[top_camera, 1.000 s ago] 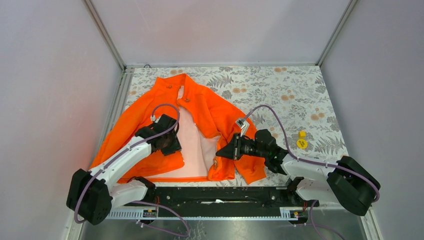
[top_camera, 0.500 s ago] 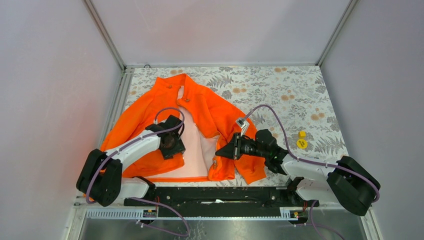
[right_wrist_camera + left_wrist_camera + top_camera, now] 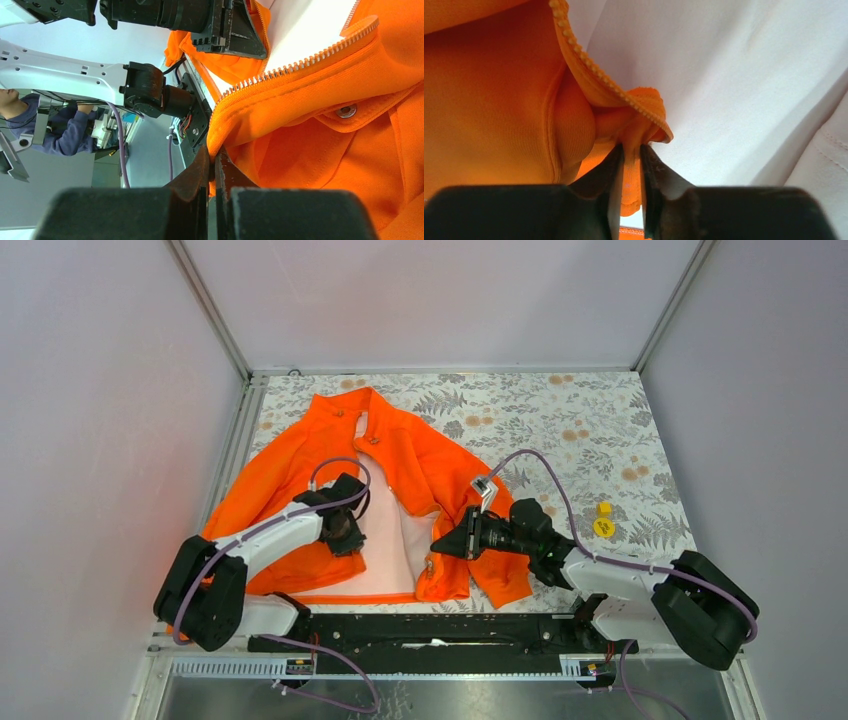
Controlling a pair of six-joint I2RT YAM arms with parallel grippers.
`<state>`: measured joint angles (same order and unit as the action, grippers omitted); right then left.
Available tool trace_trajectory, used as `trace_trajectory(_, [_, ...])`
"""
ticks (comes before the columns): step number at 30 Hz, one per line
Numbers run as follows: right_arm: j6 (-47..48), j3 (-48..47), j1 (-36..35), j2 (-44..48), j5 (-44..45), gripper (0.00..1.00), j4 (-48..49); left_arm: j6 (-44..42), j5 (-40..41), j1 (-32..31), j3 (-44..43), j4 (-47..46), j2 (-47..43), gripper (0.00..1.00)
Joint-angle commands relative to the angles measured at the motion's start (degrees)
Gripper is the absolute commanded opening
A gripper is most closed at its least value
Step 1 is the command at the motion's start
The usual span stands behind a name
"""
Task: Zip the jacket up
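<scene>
Left wrist: left end effector (image 3: 630, 162) pinches the jacket (image 3: 494, 100) beside its zipper (image 3: 596, 75).

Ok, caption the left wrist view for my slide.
Left gripper pinching the toothed zipper edge of the jacket, pale lining alongside.

Orange jacket (image 3: 428, 462); fern-print table (image 3: 585, 430)
</scene>
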<state>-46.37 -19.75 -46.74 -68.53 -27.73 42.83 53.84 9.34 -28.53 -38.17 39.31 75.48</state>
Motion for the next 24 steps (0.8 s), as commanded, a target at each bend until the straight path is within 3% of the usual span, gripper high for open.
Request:
trace_trajectory(1, [0.3, -1.0, 0.4, -0.8, -0.9, 0.00, 1.6, -0.3, 1.8, -0.1, -0.2, -0.5, -4.0, 0.15])
trace_trajectory(3, [0.6, -1.6, 0.4, -1.5, -1.3, 0.00, 0.8, -0.7, 1.3, -0.1, -0.3, -0.7, -5.9, 0.08])
trace_trajectory(7, [0.6, -4.2, 0.4, -4.5, -2.9, 0.00, 0.2, -2.8, -1.9, -0.1, 0.4, -3.2, -11.2, 0.05])
trace_trajectory(16, [-4.0, -10.4, -0.2, -15.8, -9.8, 0.00, 6.3, -7.1, -8.6, 0.0, 5.6, -12.8, -22.5, 0.10])
trace_trajectory(24, [-9.5, -10.9, -1.3, -22.7, -11.7, 0.00, 15.5, -10.6, -17.4, -0.1, 7.9, -17.9, -15.2, 0.18])
